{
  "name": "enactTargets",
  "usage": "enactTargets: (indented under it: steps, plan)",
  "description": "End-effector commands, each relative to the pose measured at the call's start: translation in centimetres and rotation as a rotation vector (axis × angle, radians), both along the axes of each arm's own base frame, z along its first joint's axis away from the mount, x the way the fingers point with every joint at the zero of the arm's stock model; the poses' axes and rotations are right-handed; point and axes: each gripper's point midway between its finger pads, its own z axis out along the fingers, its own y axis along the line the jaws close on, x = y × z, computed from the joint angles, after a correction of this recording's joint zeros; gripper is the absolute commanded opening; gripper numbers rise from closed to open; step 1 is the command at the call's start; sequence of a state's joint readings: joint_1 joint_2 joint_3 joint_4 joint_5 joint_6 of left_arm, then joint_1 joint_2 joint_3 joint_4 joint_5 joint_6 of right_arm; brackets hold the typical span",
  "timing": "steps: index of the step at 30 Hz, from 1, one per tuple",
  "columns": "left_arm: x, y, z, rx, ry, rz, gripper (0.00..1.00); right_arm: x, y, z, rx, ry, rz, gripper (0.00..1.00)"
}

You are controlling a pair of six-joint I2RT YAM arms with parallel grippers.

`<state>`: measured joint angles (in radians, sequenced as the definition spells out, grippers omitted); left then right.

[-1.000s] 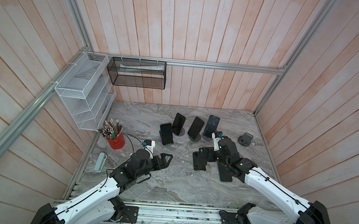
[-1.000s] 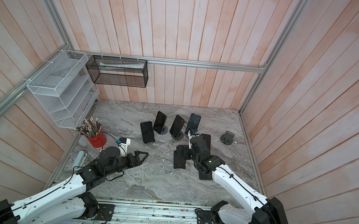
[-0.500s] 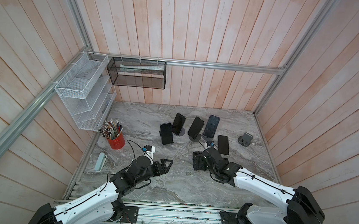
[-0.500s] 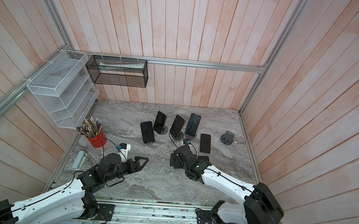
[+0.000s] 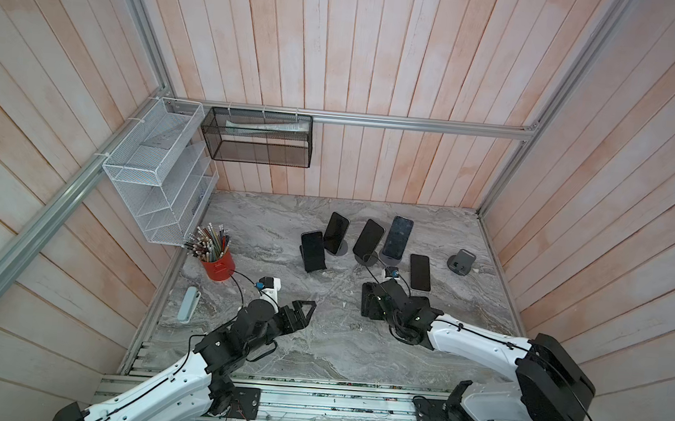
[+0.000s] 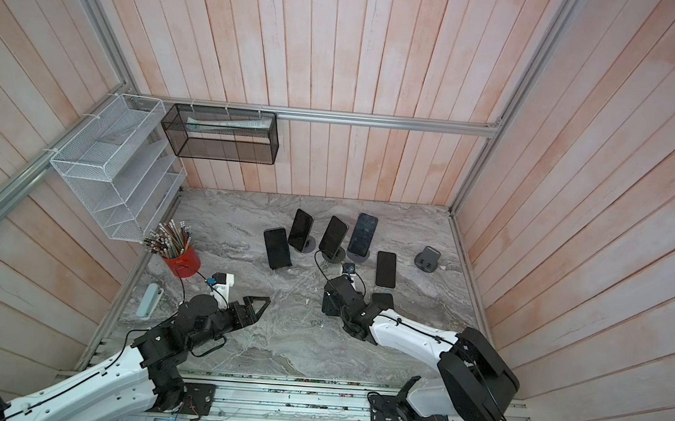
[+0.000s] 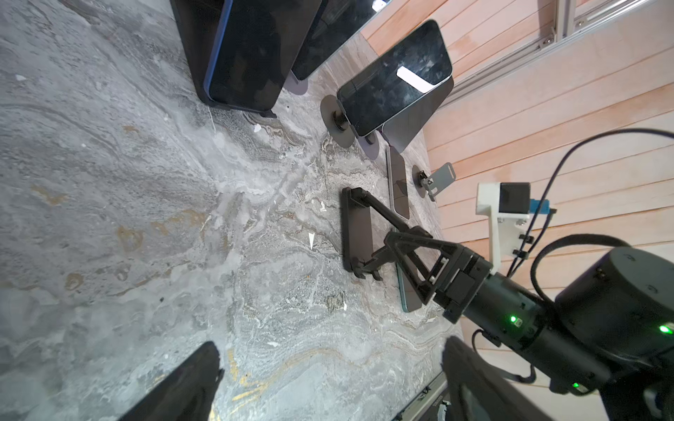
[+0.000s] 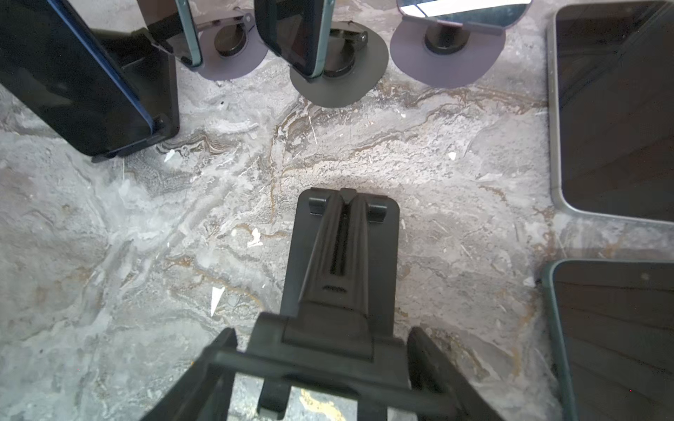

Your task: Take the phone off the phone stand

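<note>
Left end effector (image 5: 305, 315): hung released over the tabletop (image 5: 314, 355)'s front-left part. Right end effector (image 8: 321, 333): straddled a black phone stand (image 8: 344, 233); whether clenched could not be told.

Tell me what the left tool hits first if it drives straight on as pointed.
Most likely the black stand lying flat on the marble tabletop, straddled by the right tool. Only bare marble shows between it and the left tool, though depth is unclear.
</note>
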<state>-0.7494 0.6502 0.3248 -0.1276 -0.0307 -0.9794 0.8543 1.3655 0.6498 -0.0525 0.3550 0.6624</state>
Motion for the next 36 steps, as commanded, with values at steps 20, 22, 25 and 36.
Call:
enactTargets:
  steps: [20,22,25,36]
  plan:
    - [0.3,12.4,5.1,0.2,-0.073,0.491,0.99,-0.6,22.5,3.7,0.03,-0.091,0.146,0.62]
    - [-0.1,12.9,4.9,0.178,-0.069,0.512,0.99,-0.3,23.7,3.4,0.05,-0.094,0.15,0.63]
    - [-0.6,13.3,5.1,0.148,-0.081,0.519,0.99,-0.4,25.6,2.8,0.072,-0.087,0.189,0.63]
    - [-0.8,12.7,6.5,0.097,-0.136,0.476,0.99,-0.4,28.1,0.8,0.042,-0.053,0.238,0.8]
